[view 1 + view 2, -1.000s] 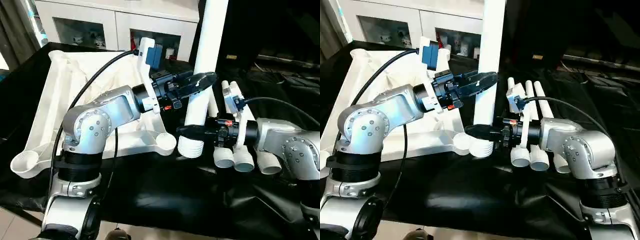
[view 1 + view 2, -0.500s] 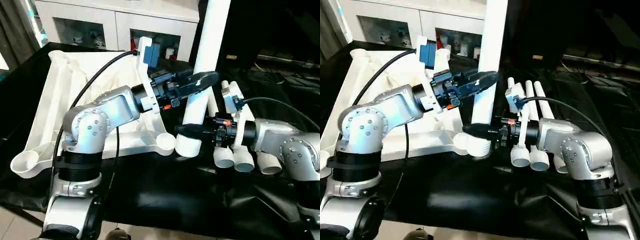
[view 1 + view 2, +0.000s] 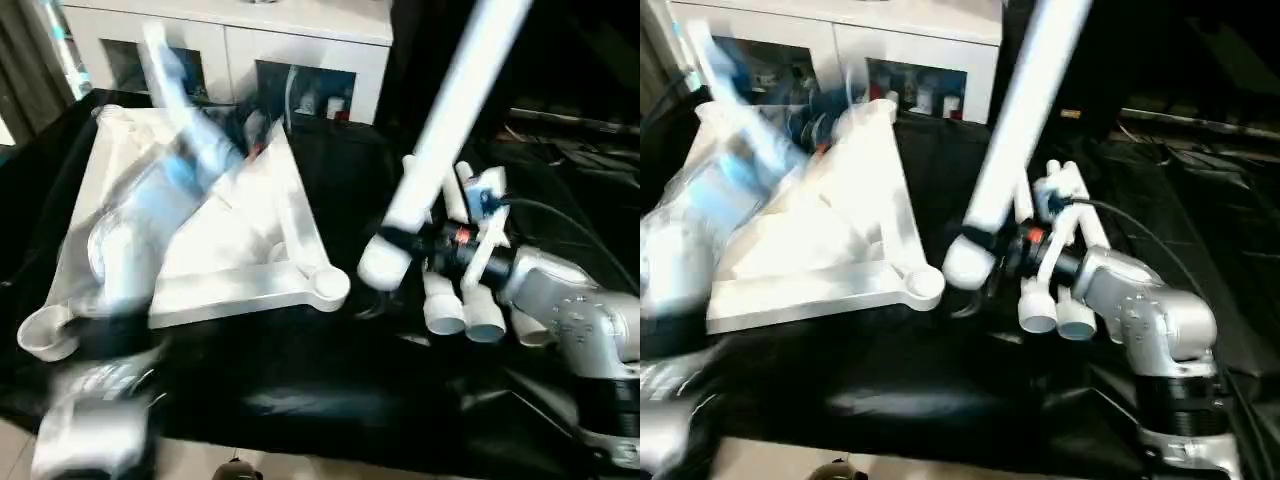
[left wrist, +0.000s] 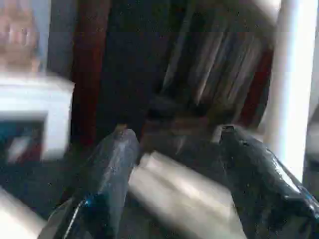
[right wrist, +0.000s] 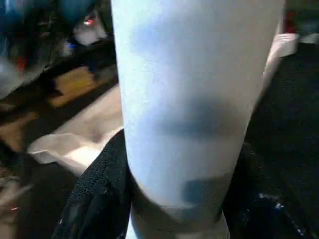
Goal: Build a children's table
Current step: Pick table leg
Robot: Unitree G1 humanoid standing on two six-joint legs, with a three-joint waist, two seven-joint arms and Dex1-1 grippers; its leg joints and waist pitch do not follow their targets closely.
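On the black-covered bench: the children's table is lying in parts, not yet joined.
Tabletop (image 3: 230, 240): it is resting upside down on the robot's left side of the black cloth (image 3: 330, 380), ribbed underside up, with a round corner socket (image 3: 328, 285) facing the free leg.
Held leg (image 3: 445, 130): the right gripper (image 3: 400, 243) is clamping it close to its lower end, and the leg is leaning steeply up and away, its foot hanging just beside the corner socket, apart from it.
Spare legs (image 3: 462, 300): three more are lying side by side near the right forearm.
Left gripper (image 4: 172, 164): its fingers are standing part open with nothing between them, and the left arm (image 3: 150, 220) is showing as a blur over the tabletop.
Handling: the leg is looking light, stiff, smooth and likely slippery; a single low grip is leaving a long lever above, so it may swing or twist.
Where to hold: a second grip higher on the shaft would probably steady it for seating.
Background: a white glass-door cabinet (image 3: 240, 50) is standing behind the bench.
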